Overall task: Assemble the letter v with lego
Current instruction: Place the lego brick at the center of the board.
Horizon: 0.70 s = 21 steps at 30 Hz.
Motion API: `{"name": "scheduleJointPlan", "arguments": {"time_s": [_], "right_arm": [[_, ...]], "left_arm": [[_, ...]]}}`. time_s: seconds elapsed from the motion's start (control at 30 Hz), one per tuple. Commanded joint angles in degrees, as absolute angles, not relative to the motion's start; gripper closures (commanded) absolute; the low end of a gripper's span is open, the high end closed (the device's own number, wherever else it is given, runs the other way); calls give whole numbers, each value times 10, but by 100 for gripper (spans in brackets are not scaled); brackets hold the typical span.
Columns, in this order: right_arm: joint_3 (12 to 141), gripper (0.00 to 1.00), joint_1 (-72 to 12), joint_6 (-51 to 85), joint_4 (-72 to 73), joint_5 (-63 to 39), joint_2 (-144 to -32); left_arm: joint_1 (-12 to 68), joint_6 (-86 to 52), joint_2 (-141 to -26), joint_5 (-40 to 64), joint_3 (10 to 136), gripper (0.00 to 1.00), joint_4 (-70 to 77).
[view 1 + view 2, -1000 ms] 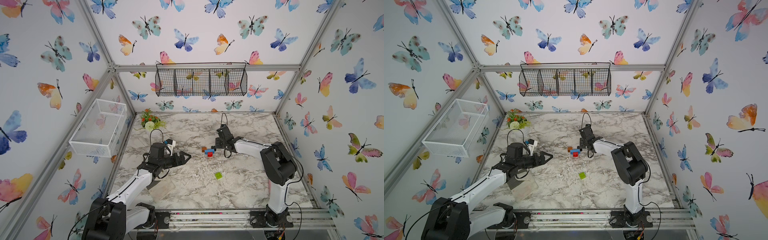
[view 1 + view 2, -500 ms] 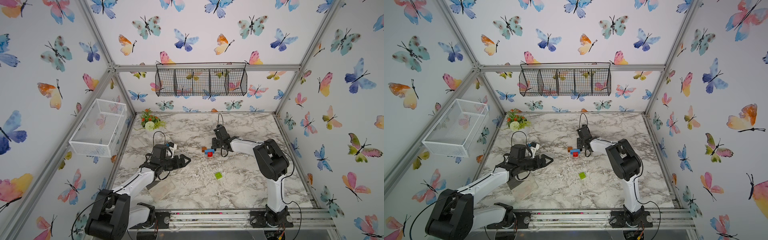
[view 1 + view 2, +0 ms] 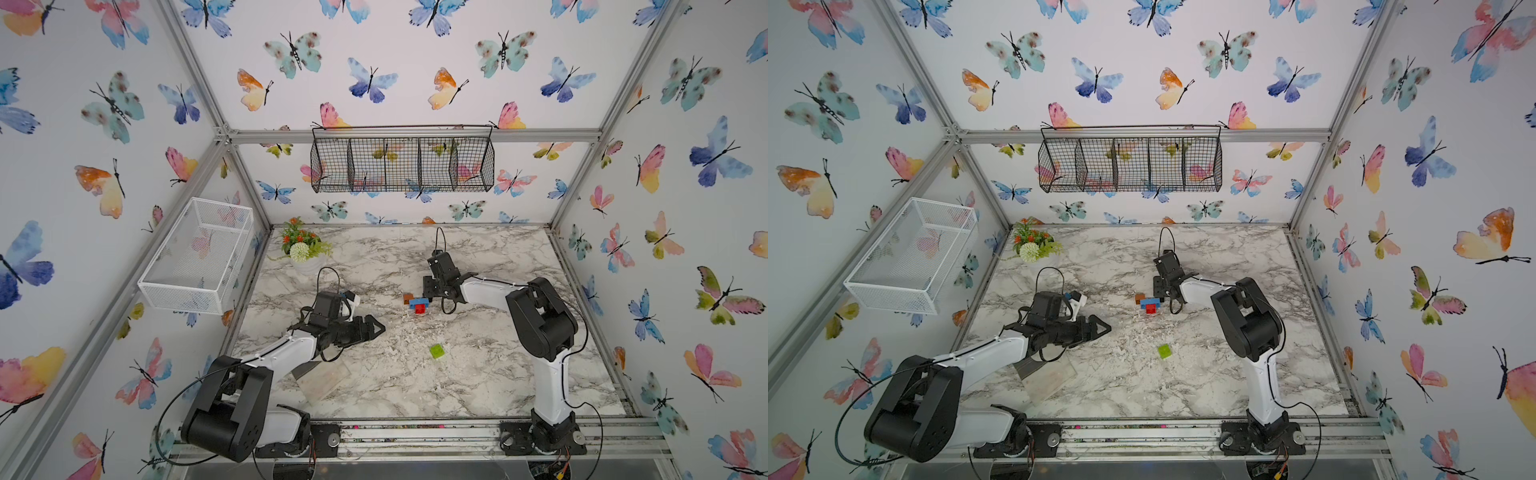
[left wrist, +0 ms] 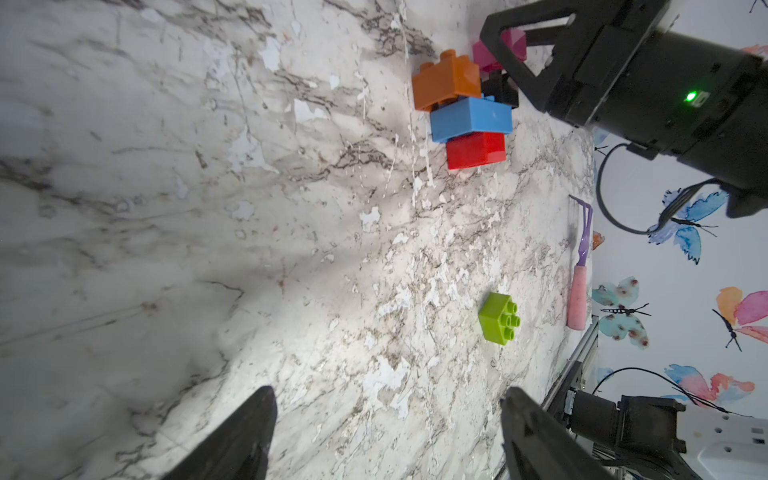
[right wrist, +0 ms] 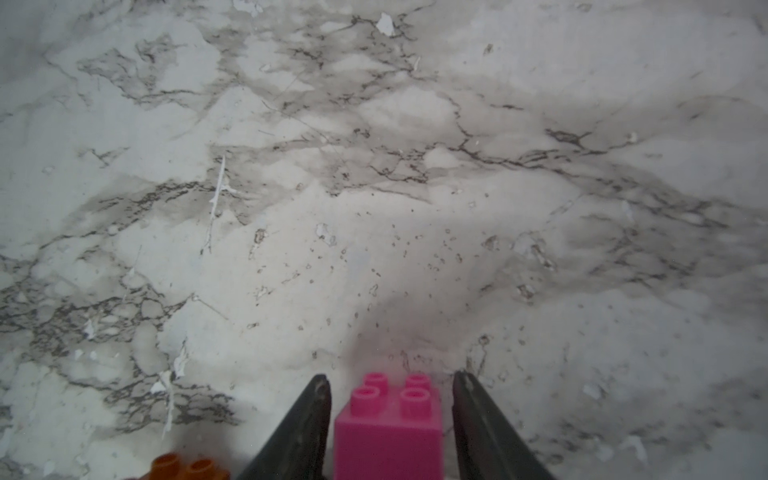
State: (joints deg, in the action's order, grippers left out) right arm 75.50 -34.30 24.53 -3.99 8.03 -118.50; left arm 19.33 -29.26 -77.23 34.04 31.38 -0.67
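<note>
Tip-fitting step, apparently: right jaws stand parted astride the pink brick at one tip of the letter v, left jaws wide and empty; next, the lime-green brick, loose on the counter near the v, likely needs fetching.

Left arm: lower left of frame, forearm stretched low toward centre. Left gripper: angled down, jaws spread wide. Right arm: right of centre, elbow raised, forearm reaching leftward. Right gripper: jaws partly parted.
</note>
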Motion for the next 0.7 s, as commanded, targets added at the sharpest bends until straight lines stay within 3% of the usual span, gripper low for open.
{"name": "scheduleJointPlan", "arguments": {"time_s": [0.0,0.2,0.3,0.4,0.47,0.67], "right_arm": [[770,44,-342,240,-53,77,-1172],[804,38,-342,212,-86,95,-1149],[807,27,-340,154,-92,107,-1117],[785,10,-338,17,-73,81,-1076],[742,1,-335,-113,-49,12,-1041],[616,1,-315,-451,-43,-159,-978]], "left_arm": [[198,-278,-784,329,331,15,-4],[203,-274,-804,328,336,16,-4],[210,-272,-820,325,342,19,-4],[219,-269,-841,325,352,22,-3],[225,-269,-854,323,359,24,0],[229,-278,-892,321,377,27,21]]}}
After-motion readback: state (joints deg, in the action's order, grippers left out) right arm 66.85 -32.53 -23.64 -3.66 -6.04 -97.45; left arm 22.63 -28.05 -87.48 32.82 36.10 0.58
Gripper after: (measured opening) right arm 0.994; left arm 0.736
